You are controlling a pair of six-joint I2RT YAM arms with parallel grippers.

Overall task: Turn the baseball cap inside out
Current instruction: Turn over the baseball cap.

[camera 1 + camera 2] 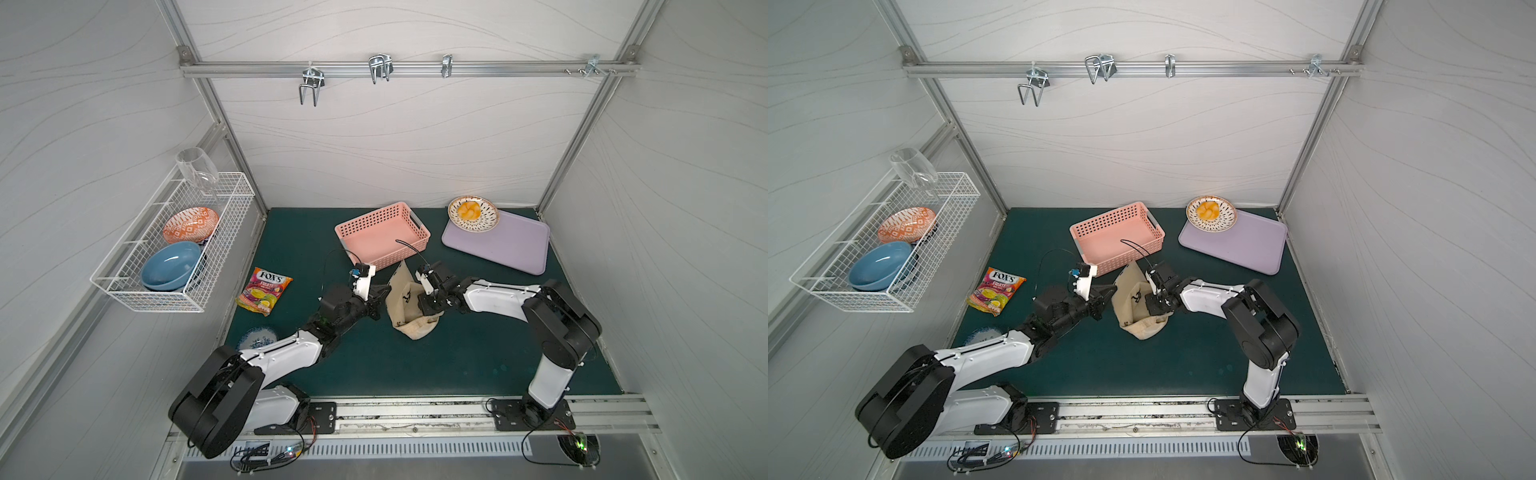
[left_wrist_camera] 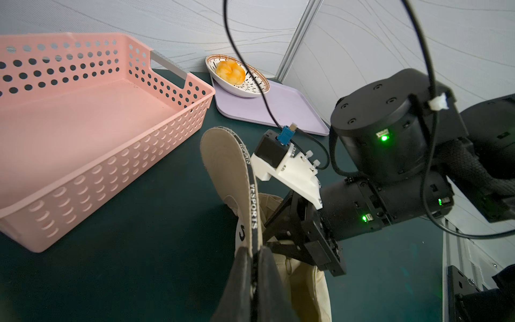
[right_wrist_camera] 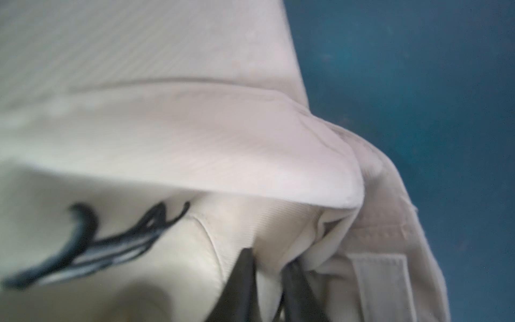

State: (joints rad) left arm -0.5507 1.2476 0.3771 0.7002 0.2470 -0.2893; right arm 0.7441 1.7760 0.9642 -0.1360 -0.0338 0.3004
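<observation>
In both top views we find the soft tan baseball cap standing crumpled on the green worktop, between the left tool and right tool. In the left wrist view, the left tool is clamped on its black-taped rim. In the right wrist view, the right tool pinches ribbed cream lining

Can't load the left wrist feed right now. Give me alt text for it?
The left gripper pinches the black-taped rim of the baseball cap, its tan brim standing up off the green mat. The right gripper grips the cap's pale fabric just beyond. Farther off sit a pink basket and a bowl of orange food on a lilac tray.
</observation>
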